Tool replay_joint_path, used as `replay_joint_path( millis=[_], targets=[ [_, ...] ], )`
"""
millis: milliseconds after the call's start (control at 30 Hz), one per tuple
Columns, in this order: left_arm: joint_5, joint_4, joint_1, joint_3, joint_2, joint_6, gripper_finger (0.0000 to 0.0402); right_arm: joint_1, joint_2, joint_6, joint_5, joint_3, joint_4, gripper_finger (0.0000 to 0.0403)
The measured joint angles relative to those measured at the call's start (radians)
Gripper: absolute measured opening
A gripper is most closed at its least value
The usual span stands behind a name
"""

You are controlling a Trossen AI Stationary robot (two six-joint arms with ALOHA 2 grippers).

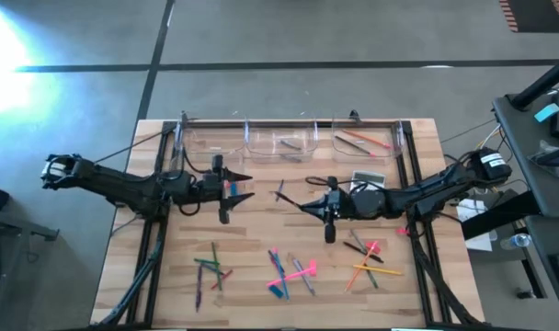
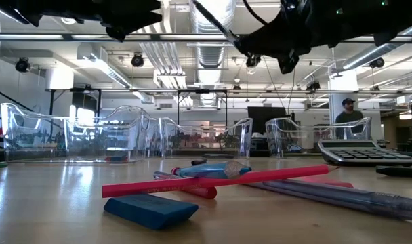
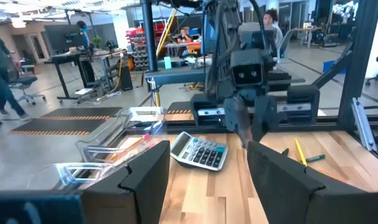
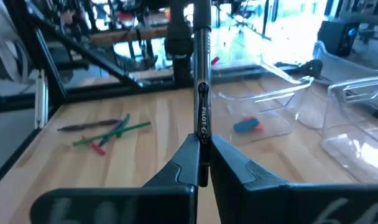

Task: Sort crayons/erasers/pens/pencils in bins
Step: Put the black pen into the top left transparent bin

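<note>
My right gripper hangs over the table's middle, shut on a dark pen that sticks out ahead of it toward my left gripper. My left gripper faces it from the left, open, with nothing between its fingers. Clear bins stand in a row along the far edge; one holds a blue eraser. Loose pencils and pens lie on the near half of the table. Another blue eraser lies flat near the front edge. My right gripper pinches the pen's barrel between its two fingers, just below the printed lettering. The fingers come level from the table's right, and the pen runs on ahead of them, roughly along them. The pen is lifted clear of the table.
A grey calculator lies beside my right arm, toward the far edge. Heaps of sticks lie at the near left and near right. A long red stick rests across other pieces near the front. A metal frame edges the table.
</note>
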Motion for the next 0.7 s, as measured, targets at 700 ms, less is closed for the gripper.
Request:
replay_joint_path(
  millis=[700],
  targets=[
    [0.101, 0.076, 0.008, 0.159, 0.298, -0.128, 0.0286, 0.0, 0.092, -0.044, -0.005, 0.053, 0.058, 0.0017]
  ],
)
